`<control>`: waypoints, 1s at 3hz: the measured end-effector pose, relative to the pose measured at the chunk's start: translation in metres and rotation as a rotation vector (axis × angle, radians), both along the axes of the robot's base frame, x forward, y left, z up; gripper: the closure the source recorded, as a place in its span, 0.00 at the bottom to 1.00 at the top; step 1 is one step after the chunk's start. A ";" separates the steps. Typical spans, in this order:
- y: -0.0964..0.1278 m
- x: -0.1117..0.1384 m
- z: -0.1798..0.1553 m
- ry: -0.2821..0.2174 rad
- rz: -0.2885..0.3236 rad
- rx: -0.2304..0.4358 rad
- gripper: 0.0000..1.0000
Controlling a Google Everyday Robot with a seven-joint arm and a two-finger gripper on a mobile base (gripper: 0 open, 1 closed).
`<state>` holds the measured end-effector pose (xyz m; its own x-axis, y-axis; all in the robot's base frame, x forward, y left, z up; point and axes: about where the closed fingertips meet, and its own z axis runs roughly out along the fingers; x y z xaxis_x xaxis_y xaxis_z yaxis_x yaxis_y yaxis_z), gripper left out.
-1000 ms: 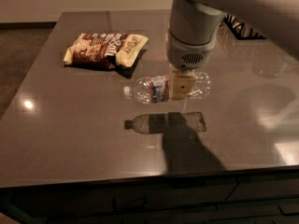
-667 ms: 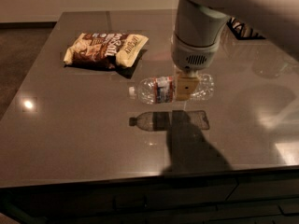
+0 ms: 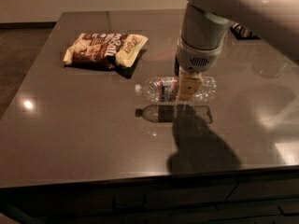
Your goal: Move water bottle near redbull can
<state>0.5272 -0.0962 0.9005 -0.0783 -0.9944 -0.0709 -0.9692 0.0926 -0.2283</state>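
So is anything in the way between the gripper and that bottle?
Nothing: the gripper is shut on the bottle at its middle, holding it sideways over the table. The bag lies apart, behind it. Only a sliver of the can shows behind the gripper.

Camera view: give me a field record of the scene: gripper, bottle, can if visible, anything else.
gripper: over mid-table, shut on water bottle
water bottle: horizontal, cap toward image left, held just above the table
redbull can: mostly hidden behind the gripper, left edge in view
snack bag: lying flat on table, behind-left of bottle, not touching
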 end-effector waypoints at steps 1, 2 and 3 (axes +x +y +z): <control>-0.009 0.001 -0.005 -0.007 -0.035 0.024 1.00; -0.017 0.003 -0.015 0.008 -0.062 0.043 0.85; -0.022 0.003 -0.024 0.017 -0.084 0.056 0.62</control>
<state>0.5299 -0.1183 0.8768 -0.1630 -0.9788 -0.1238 -0.9612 0.1859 -0.2038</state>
